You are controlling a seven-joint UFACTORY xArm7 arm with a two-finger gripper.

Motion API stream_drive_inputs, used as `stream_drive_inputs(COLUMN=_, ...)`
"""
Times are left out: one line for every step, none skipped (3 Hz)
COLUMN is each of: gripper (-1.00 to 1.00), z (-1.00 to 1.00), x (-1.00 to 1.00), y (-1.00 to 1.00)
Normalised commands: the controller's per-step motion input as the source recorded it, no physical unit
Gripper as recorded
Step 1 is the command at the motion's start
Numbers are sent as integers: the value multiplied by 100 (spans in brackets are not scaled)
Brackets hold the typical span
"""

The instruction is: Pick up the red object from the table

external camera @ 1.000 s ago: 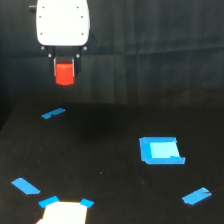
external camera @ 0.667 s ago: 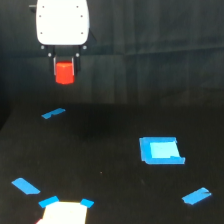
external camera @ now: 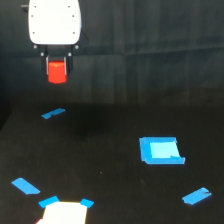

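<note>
1. The end effector (external camera: 57, 70) hangs high in the upper part of the exterior view, toward that view's left, under a white boxy housing (external camera: 54, 22).
2. Its two dark fingers (external camera: 46, 64) stand on either side of the red object (external camera: 57, 71), clamped on it; the block sits between them with its lower part showing below the fingertips.
3. The red object is a stubby red-orange block, held upright and well clear of the bench (external camera: 110, 165), with dark background behind it.
4. The bench is a wide matte black surface filling the lower part of the view.
5. A small strip of blue tape (external camera: 53, 113) lies on the bench below the held block, slightly tilted.
6. A blue square (external camera: 161, 150) with a paler centre lies toward the exterior view's right, well apart from the arm.
7. Another blue tape piece (external camera: 196, 196) lies near the lower right corner of the view, angled.
8. A further blue tape piece (external camera: 26, 185) lies at the lower left.
9. A bright white patch (external camera: 62, 213) sits at the bottom edge, with short blue tape corners (external camera: 86, 202) touching its upper edge; it is overexposed, so what it is cannot be told.
</note>
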Motion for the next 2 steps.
stream_drive_inputs(gripper=-97, z=16, x=10, y=41)
stream_drive_inputs(gripper=-100, z=12, x=-23, y=3)
